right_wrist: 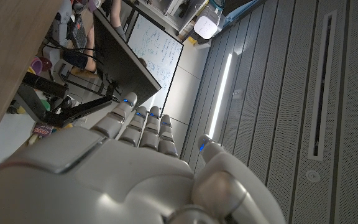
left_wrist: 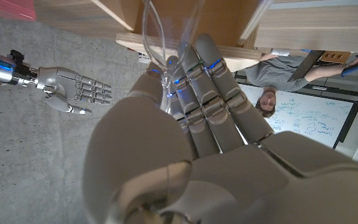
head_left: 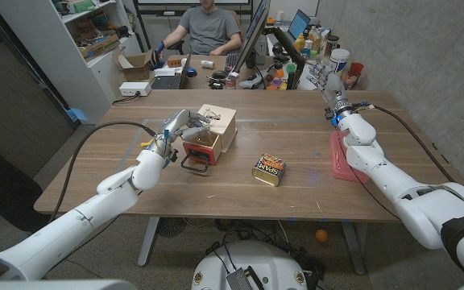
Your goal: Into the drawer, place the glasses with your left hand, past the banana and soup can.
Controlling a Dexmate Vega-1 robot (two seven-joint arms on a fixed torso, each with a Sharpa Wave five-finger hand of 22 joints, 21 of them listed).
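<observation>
Left arm reaching from lower left of the frame, left robot hand (head_left: 177, 129) curled around clear glasses (left_wrist: 166, 43), right robot hand (head_left: 332, 85) raised upper right, fingers together, holding nothing

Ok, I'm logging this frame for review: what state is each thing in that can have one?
drawer: pulled open from the small wooden box.
glasses: clear, held in the left hand, above the drawer, not yet inside.
right hand: raised off the table, fingers together, holding nothing.
tin: closed, lying on the table, apart from both hands.
</observation>
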